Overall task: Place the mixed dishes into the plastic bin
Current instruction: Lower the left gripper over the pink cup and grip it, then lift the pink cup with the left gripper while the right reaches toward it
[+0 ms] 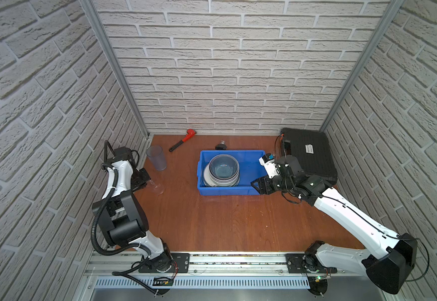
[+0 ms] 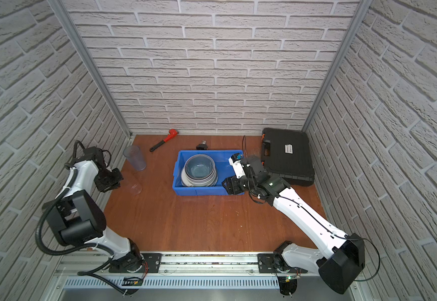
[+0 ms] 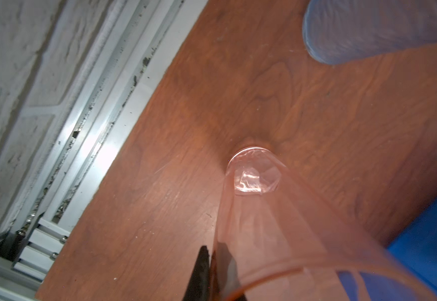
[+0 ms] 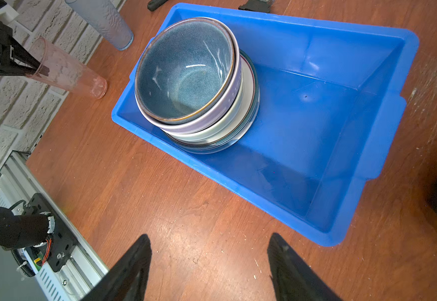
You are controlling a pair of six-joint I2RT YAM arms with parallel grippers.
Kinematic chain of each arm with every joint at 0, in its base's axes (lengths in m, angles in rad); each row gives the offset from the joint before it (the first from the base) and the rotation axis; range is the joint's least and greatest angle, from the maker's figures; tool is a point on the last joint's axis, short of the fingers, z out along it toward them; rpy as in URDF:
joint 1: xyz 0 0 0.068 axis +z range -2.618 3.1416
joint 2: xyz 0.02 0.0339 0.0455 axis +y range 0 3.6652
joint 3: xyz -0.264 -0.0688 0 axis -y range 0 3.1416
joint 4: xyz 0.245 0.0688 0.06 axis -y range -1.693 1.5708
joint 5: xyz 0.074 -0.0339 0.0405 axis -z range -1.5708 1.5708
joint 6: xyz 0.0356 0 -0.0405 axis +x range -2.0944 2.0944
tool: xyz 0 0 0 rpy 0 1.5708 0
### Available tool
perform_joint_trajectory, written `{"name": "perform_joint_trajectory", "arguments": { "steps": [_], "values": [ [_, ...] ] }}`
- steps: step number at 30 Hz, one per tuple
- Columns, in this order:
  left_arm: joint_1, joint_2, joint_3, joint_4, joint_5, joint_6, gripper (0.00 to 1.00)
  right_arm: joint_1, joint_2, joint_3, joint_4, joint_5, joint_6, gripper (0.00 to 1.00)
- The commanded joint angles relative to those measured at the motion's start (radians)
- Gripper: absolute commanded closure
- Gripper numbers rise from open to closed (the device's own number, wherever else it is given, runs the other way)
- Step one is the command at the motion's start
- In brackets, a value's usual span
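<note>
Well apart from the blue bin (image 4: 290,23), left fingers (image 4: 27,61) clench the tilted pink tumbler (image 4: 66,70), its base pointing binward; right fingers (image 4: 134,268) released.

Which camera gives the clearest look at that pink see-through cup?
The right wrist view: the pink tumbler shows whole, tilted, its rim pinched by the left gripper. The left wrist view looks along the tumbler, cropping its rim. In both top views the tumbler is only a faint outline.
</note>
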Motion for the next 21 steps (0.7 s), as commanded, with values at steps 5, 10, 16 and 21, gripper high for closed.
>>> {"name": "perform_joint_trajectory", "arguments": {
  "steps": [5,10,16,21],
  "values": [
    [0.001,-0.120,0.006,0.033,0.204,-0.010,1.00,0.001,0.012,0.036,0.059,-0.046,0.007,0.29],
    [-0.044,-0.187,0.043,0.022,0.275,-0.035,1.00,0.005,0.030,0.057,0.096,-0.093,0.027,0.30],
    [-0.194,-0.248,0.137,-0.011,0.236,-0.072,1.00,0.053,0.073,0.148,0.097,-0.103,-0.011,0.32],
    [-0.370,-0.305,0.209,0.014,0.131,-0.127,1.00,0.132,0.133,0.249,0.117,-0.070,-0.047,0.33]
  ]
}}
